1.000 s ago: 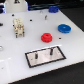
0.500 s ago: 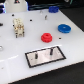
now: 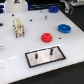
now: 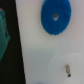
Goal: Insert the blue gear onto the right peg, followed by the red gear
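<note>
- Looking down from the wrist view, the blue gear [image 4: 55, 17] sits in the upper middle of the frame, lying flat on the white counter [image 4: 45, 55] with its centre hole plain to see; I'd judge the arm is lining up over it for the first pick, so the task is at its very start.
- From the exterior view, the blue gear [image 3: 64, 28] sits toward the exterior view's right, and the red gear [image 3: 46, 37] lies near it, a little closer to the grey plate [image 3: 37, 59]. Neither is on a pin yet.
- The right peg [image 3: 50, 50], the taller dark pin, stands bare on that plate, with the shorter pin [image 3: 37, 57] apart from it on the same plate.
- Fingers of the end effector show in both views, but I cannot tell how wide it stands or whether it has hold of anything; both gears lie free on the counter.
- Next, I reckon, comes a straight descent over the blue disc, closing on its rim or hub, then a lift and a carry across to the taller pin, with the hole centred before lowering.
- The red gear lies roughly between the blue one and the plate, so the carry should pass above it.
- A pale blocky fixture [image 3: 19, 27] stands toward the exterior view's left, well clear of that route, and a green finger of the end effector shows at the counter's edge in the wrist view.
</note>
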